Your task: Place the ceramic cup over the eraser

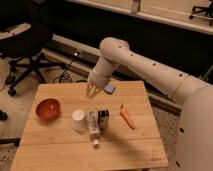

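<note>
One arm does all the work on this rig, so we need only ask which way the ceramic cup (pixel 79 120) lies from the gripper (pixel 92 90). We see the gripper hovering over the far half of the wooden table (pixel 60 150), with the flat light-blue piece (pixel 109 89) just beside it at 3 o'clock. It is parted a little, and we see nothing held in it. Taking the gripper as the centre of a clock face, the cup stands at about 7 o'clock, near but clearly apart. We cannot make out whether the cup's mouth faces up or down. The eraser (pixel 103 119) lies at about 5 o'clock from the gripper and at 3 o'clock from the cup. Between the two lies the long white tube (pixel 93 127), its long axis running from 12 to 6. We cannot say whether it touches either neighbour. The orange bowl (pixel 48 108) sits out past the cup at roughly 9 o'clock, well clear. We judge the cup not yet grasped. The coming move would be a reach down toward 7 o'clock, then a carry across the tube toward 3. We think the tube crowding the eraser could keep the cup from seating flat.
</note>
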`<state>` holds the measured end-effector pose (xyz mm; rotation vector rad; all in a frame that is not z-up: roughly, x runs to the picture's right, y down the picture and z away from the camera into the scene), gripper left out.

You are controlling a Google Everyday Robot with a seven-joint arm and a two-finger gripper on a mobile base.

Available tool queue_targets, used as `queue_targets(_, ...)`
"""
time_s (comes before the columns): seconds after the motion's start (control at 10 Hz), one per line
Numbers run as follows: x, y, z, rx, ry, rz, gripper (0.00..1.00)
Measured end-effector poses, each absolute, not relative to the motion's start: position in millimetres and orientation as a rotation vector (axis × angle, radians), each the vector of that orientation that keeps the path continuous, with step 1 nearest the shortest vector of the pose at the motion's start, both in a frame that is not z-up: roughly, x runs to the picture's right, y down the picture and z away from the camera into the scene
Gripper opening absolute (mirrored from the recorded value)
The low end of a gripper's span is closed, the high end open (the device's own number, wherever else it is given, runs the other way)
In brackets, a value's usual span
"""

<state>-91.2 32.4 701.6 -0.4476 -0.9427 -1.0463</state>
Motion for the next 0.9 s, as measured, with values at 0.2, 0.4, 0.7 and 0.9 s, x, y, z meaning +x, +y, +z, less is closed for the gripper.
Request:
queue_targets(0.2,-110.1,44.3,712.1,-0.445,-0.92,-1.116,0.52)
queue_targets(0.4,-121.7,52.0,717.2,-0.454,-0.897,-1.175,0.71)
queue_targets(0.7,-127.8,66.9,721.3,-0.492,-0.861,-1.257,0.8)
queue_targets(0.9,-128.4,77.9,722.5,-0.506,-0.843,-1.294,0.8)
